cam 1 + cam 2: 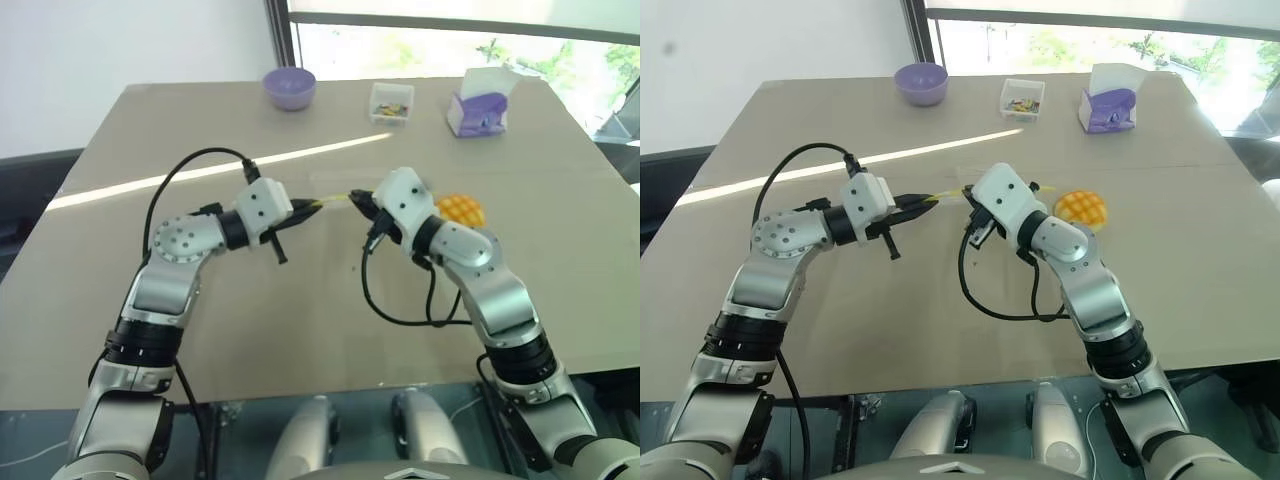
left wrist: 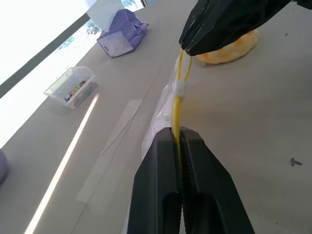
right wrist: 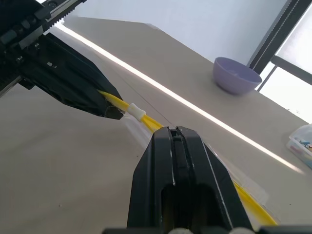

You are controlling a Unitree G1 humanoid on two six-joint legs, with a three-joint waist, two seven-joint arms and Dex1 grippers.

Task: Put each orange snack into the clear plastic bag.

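Both grippers' fingers [image 2: 195, 161] pinch the clear plastic bag [image 2: 168, 105] by its yellow strip

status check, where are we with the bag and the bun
Left gripper and right gripper both shut on the clear plastic bag, held between them by its yellow strip. Orange snack on the table, not bagged. Nothing in the way.

- You will find no readable text, brand, number or sign anywhere on the table [image 1: 300, 320].
- The clear plastic bag [image 2: 165, 105] carries only a plain yellow strip; you can make out no lettering on it.
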